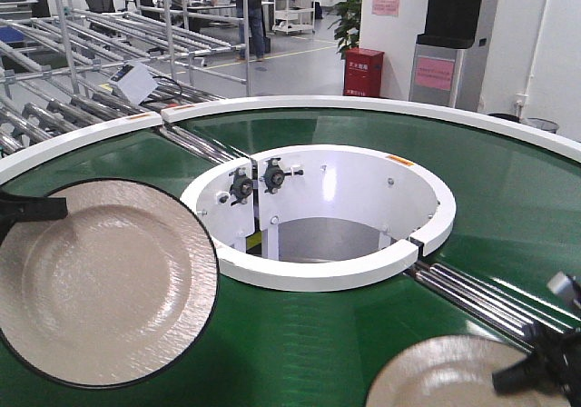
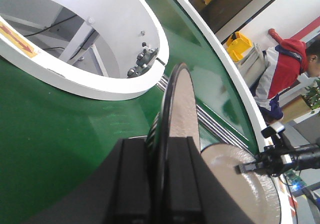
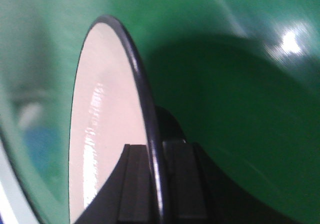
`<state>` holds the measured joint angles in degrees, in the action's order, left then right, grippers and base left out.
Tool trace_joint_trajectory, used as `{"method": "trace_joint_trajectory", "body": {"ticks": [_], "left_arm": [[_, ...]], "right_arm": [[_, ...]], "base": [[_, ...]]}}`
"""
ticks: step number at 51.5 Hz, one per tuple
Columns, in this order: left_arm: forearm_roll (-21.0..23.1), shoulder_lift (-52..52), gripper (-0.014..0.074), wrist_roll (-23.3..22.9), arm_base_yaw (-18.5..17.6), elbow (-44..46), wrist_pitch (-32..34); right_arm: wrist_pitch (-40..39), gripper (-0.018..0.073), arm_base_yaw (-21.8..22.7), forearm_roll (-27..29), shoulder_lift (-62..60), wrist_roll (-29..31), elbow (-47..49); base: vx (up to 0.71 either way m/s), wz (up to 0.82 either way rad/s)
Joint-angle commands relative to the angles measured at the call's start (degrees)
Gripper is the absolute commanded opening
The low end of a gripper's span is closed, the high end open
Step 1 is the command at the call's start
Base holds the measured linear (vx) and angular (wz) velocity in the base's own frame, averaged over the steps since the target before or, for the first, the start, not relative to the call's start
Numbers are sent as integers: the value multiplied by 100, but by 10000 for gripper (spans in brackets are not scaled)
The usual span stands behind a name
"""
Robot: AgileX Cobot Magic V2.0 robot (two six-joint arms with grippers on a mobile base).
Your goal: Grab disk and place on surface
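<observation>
Two beige disks with black rims show above the green conveyor. My left gripper is shut on the left edge of the large left disk. In the left wrist view that disk stands edge-on between the fingers of the left gripper. My right gripper is shut on the rim of the right disk at the bottom right. The right wrist view shows this disk clamped edge-on in the right gripper. The dark grey tabletop with tape lines is out of view.
The green ring-shaped conveyor belt circles a white inner ring with a deep opening. Steel rollers cross the belt at the right. A white outer rim borders it. Metal racks stand behind, and a person is beside the conveyor.
</observation>
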<state>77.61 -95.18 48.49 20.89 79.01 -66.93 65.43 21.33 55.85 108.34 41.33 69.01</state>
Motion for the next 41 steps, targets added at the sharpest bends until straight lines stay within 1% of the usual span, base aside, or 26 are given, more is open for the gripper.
{"method": "trace_joint_trajectory", "body": {"ticks": [1,7,12,17,23,27,31,36,41], "left_arm": [[839,295,-8,-236,-11,196,-188],[839,358,-8,-236,-11,196,-292],[833,493,-7,-236,-11,196,-445],[750,692,-6,-240,-97,165,-547],[550,1094,-4,-229,-323,-114,-492],[453,1458,-2,-216,-543,-475,-245],[440,1756,-2,-210,-676,-771,-56],[428,2032,-2,-173,-728,-960,62],[403,2130,-2,-213,-728,-960,63]], "right_arm": [[383,-9,5,1156,-691,23,149],[377,-9,5,1535,-1173,-45,149],[377,-9,5,1668,-1612,-136,149],[363,-9,9,1664,-2033,-242,149],[382,-9,15,1445,-2599,-332,149],[315,-9,15,1246,-2956,-505,149],[219,-9,15,1042,-3309,-614,149],[185,-9,-3,791,-3643,-787,149],[112,-9,-2,727,-3844,-828,149]], "base": [[0,0],[0,0],[0,0],[0,0],[0,0],[0,0],[0,0],[0,0],[0,0]]}}
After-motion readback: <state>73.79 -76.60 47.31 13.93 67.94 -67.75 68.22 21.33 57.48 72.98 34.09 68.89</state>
